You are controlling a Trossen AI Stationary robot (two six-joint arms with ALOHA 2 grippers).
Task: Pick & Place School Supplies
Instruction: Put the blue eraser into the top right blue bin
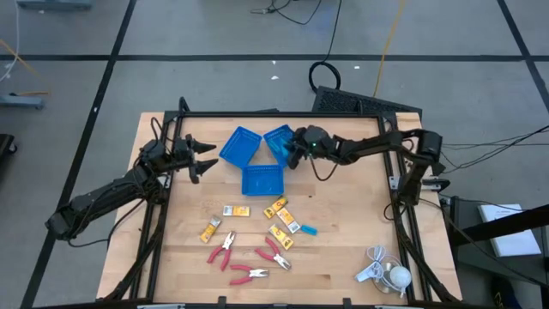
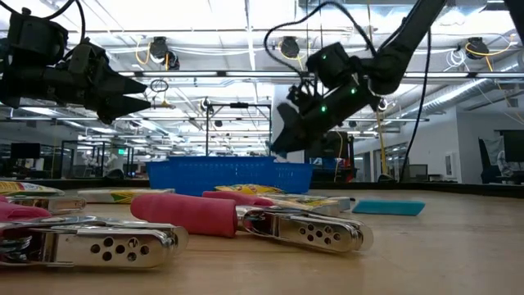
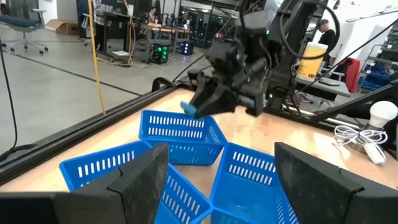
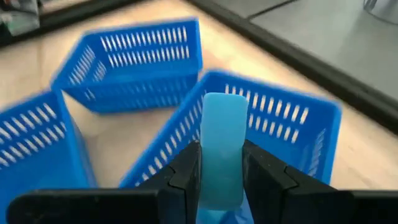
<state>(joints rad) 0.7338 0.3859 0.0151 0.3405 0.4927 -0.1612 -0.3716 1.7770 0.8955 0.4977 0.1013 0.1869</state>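
My right gripper point(image 4: 221, 163) hovers above the far-right blue tray point(image 4: 292, 118), shut on a light-blue oblong piece point(image 4: 222, 124). The left wrist view shows this piece point(image 3: 188, 109) poking out below that gripper. In the high view the right gripper point(image 1: 293, 154) is over the same tray point(image 1: 276, 137). My left gripper point(image 1: 204, 160) is open and raised, left of the trays, touching nothing. On the table's near half lie yellow-orange packets point(image 1: 286, 221), another light-blue piece point(image 1: 307, 229) and three red-handled pliers point(image 1: 249, 275). My right gripper pinches the light-blue piece between its two fingers, on the piece's long side faces point(image 4: 217, 177). The piece lies along the fingers, and its free end point(image 4: 224, 102) sticks out past the fingertips. It is lifted clear, above the tray's inside.
Three blue trays stand clustered at the table's far middle: far left point(image 1: 239, 144), far right, and one nearer point(image 1: 262, 179). A white corded gadget point(image 1: 386, 273) lies at the near right corner. Dark frame rails point(image 1: 403, 232) run along the table's sides.
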